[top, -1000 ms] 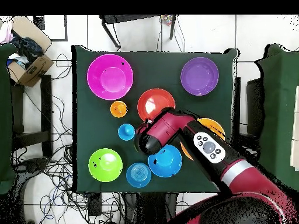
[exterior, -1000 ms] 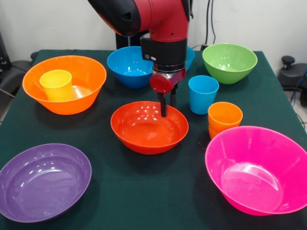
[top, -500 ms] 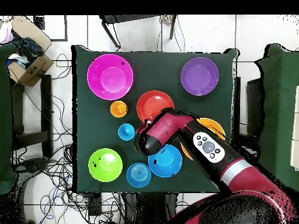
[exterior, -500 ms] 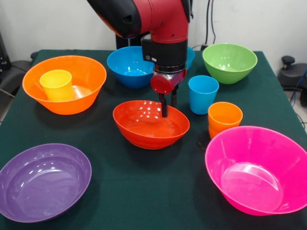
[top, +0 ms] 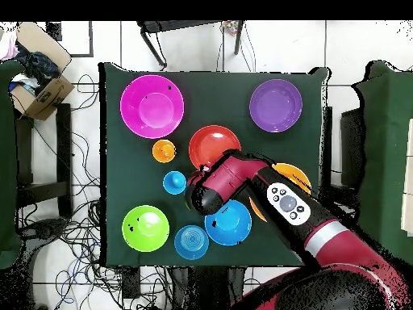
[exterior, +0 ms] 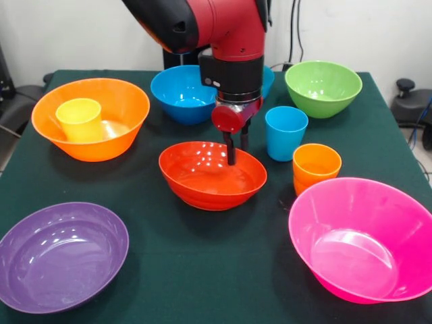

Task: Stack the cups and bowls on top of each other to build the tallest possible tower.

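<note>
The red and black arm comes down over the middle of the worktop (exterior: 202, 283), its wrist upright and the tool (exterior: 235, 150) pointing straight down at the far rim of the red-orange bowl (exterior: 209, 181). The two dark fingers stand one inside and one outside that rim, clenched on it, and the bowl sits tilted, its far side raised and its near side low toward the cloth. No brand, label or writing can be read on the arm or on any of the things. The big orange bowl (exterior: 111, 131) stands at the left of the front view with the yellow cup (exterior: 79, 119) upright inside it. The purple bowl (exterior: 57, 256) lies near the front left corner and the pink bowl (exterior: 361, 236) near the front right edge. Two blue bowls, one (exterior: 177, 94) showing beside the arm and the other (top: 192, 241) partly hidden behind it, and the green bowl (exterior: 322, 86) sit along the far side. The blue cup (exterior: 285, 133) stands just beside the tool, and the nested orange cups (exterior: 316, 167) stand between it and the pink bowl. Bare dark cloth lies open in front of the red-orange bowl, between the purple and pink bowls.
</note>
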Controlling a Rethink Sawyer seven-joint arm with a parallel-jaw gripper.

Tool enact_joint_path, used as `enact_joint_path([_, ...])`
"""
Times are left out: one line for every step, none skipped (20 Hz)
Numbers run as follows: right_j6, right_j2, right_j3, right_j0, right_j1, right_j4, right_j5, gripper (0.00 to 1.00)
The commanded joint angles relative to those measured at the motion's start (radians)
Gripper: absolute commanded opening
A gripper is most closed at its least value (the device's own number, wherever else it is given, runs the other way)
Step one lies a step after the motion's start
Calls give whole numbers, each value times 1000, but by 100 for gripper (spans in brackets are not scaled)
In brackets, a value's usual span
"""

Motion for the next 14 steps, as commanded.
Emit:
enact_joint_path([-240,-47,-51,1,0,-7,17,100])
enact_joint_path([-251,-39,-44,-6,-4,12,28,100])
enact_joint_path([-256,-36,-38,-12,-8,29,38,100])
enact_joint_path([-265,-33,-34,-17,-11,43,49,100])
enact_joint_path([-275,-30,-31,-22,-14,57,59,100])
enact_joint_path([-280,-35,-31,-25,-4,60,63,100])
enact_joint_path([-289,-32,-28,-30,-7,71,69,100])
enact_joint_path([-297,-29,-24,-35,-10,81,75,100])
enact_joint_path([-300,-28,-23,-37,-12,87,78,100])
enact_joint_path([-304,-29,-24,-39,-11,93,82,100])
enact_joint_path([-303,-30,-25,-38,-11,92,80,100])
enact_joint_path([-308,-32,-29,-39,-7,89,78,100])
enact_joint_path([-310,-33,-32,-38,-5,86,77,100])
enact_joint_path([-310,-33,-32,-38,-6,87,78,100])
